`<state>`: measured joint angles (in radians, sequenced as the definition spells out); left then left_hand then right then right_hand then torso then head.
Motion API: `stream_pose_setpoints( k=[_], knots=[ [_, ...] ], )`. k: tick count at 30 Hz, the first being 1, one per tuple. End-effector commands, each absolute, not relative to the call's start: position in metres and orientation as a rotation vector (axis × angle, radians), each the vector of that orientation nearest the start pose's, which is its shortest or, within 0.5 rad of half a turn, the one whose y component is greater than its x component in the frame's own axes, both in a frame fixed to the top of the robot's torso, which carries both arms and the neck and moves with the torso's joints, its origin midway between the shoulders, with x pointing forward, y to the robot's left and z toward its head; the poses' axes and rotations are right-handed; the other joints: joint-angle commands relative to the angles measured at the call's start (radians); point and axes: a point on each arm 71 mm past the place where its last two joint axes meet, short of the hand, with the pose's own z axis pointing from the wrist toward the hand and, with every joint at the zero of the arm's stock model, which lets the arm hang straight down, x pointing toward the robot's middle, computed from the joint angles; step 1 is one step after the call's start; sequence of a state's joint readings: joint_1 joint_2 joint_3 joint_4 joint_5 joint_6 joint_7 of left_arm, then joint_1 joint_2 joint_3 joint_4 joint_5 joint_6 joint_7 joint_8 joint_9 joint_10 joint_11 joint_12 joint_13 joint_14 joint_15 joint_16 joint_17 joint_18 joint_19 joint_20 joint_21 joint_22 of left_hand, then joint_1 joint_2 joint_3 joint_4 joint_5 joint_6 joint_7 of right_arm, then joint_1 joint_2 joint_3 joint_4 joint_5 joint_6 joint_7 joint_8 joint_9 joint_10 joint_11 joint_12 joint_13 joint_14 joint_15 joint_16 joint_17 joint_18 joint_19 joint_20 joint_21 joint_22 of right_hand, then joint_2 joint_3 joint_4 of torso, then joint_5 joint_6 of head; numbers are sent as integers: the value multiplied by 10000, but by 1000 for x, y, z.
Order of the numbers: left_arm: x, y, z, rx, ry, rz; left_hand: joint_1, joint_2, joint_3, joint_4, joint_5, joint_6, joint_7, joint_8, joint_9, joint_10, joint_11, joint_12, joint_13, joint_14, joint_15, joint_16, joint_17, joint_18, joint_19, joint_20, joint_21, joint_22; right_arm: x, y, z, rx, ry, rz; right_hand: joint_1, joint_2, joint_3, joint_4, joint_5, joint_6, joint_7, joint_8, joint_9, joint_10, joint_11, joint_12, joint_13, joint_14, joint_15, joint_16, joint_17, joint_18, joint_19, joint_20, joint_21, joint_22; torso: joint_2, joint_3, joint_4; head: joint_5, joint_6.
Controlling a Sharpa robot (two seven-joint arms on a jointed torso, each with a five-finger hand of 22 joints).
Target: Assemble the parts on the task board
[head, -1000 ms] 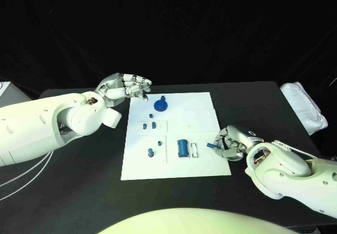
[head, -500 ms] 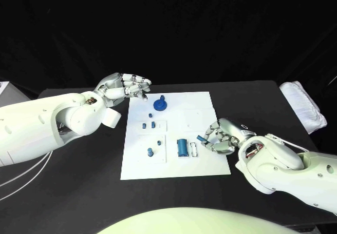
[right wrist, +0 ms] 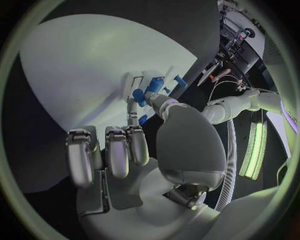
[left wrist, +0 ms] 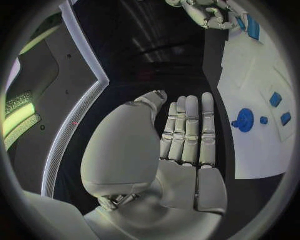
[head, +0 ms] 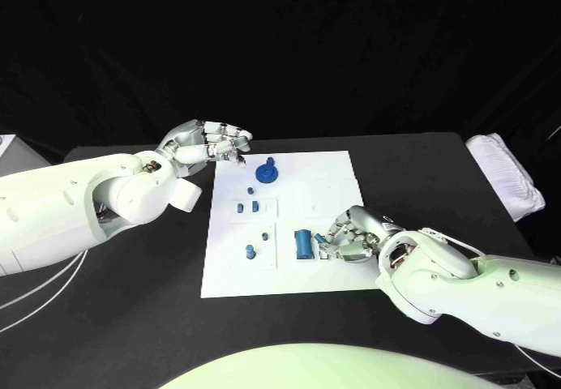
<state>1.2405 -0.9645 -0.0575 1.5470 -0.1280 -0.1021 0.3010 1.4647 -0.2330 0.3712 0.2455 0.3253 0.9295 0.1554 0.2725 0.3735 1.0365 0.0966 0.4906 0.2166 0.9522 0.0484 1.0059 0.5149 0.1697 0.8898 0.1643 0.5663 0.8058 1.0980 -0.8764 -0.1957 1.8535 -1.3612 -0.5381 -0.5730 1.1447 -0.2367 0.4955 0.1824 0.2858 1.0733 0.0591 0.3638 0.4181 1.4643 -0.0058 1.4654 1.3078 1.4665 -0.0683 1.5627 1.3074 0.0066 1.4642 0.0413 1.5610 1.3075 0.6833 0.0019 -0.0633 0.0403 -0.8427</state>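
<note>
The white task board [head: 315, 182] lies mid-table. On it are a round blue part with a knob [head: 267, 173], several small blue pegs [head: 248, 208], and a blue cylinder [head: 304, 243] beside a white slot. My right hand [head: 353, 235] hovers over the board's right side, next to the cylinder. Its thumb and a finger pinch a small blue part [right wrist: 152, 87]. My left hand [head: 211, 144] hangs off the board's far left corner, holding nothing. Its fingers [left wrist: 189, 131] lie straight and side by side. The left wrist view also takes in the round part [left wrist: 244, 120] and the right hand [left wrist: 207, 14].
A white padded bundle [head: 510, 180] lies at the table's right edge. A pale object [head: 6, 150] sits at the far left. Bare black tabletop [head: 140, 308] surrounds the board.
My right hand has moved left from the board's right edge onto the board, carrying the small blue part up beside the cylinder. The left hand has stayed put.
</note>
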Motion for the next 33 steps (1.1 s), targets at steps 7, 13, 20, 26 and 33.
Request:
stream_pose_setpoints(
  k=[7, 13, 20, 26, 33],
  knots=[
    [480, 246, -166, -9623, 16043, -15868, 82, 39, -48, 37, -7, 58, -2, -33, 11, -104, -3, 25, 19, -68, -30, 22, 13, 108, 84, -3, -59, -12, 375, -153, -263, 2340, 19941, 5294, -162, -16, -74, 35, -115, 33, 38, 39, -5, 673, -64, 32, 2040, 1015, -59, 26, 2504, -33, 1019, -80, -71, 2589, -1, -4, -6, 26, -52],
    [480, 247, -166, -9636, 16040, -15840, 82, 39, -48, 37, -7, 58, -2, -33, 11, -104, -3, 25, 19, -68, -30, 22, 13, 108, 84, -3, -59, -12, 376, -155, -266, 2272, 20045, 5011, -149, 4, -63, 23, -122, 29, 29, 39, -5, 671, -69, 28, 2038, 1012, -61, 20, 2491, -32, 1017, -80, -78, 2587, -11, -8, -3, 42, -65],
    [480, 247, -166, -9643, 16067, -15834, 82, 39, -48, 37, -7, 58, -2, -33, 11, -104, -3, 25, 19, -68, -30, 22, 13, 108, 84, -3, -59, -12, 373, -157, -266, 2234, 19959, 4920, -156, 21, -61, 23, -132, 27, 31, 41, -3, 681, -71, 54, 2054, 1012, -64, 19, 2489, -32, 1018, -81, -75, 2588, -15, -1, -22, 51, -69],
    [480, 248, -166, -9644, 16084, -15835, 107, 51, -42, 32, -2, 59, -6, -35, 12, -115, -6, 31, 29, -75, -31, 18, 16, 108, 83, -4, -64, -11, 370, -158, -263, 2291, 19560, 5030, -274, 117, -72, 89, -172, 48, 26, 60, 6, 703, -74, 99, 2083, 1015, -68, 25, 2501, -43, 1033, -85, -21, 2602, -11, 2, -22, 44, -53],
    [480, 248, -166, -9651, 16108, -15831, 107, 51, -42, 32, -2, 59, -6, -35, 12, -115, -6, 31, 29, -75, -31, 18, 16, 108, 83, -4, -64, -11, 368, -158, -257, 2364, 18744, 5416, -350, 165, -82, 128, -191, 70, 16, 79, 14, 727, -82, 154, 2117, 1018, -73, 31, 2516, -54, 1049, -89, 36, 2617, -2, 9, -12, 33, -31]
  ],
)
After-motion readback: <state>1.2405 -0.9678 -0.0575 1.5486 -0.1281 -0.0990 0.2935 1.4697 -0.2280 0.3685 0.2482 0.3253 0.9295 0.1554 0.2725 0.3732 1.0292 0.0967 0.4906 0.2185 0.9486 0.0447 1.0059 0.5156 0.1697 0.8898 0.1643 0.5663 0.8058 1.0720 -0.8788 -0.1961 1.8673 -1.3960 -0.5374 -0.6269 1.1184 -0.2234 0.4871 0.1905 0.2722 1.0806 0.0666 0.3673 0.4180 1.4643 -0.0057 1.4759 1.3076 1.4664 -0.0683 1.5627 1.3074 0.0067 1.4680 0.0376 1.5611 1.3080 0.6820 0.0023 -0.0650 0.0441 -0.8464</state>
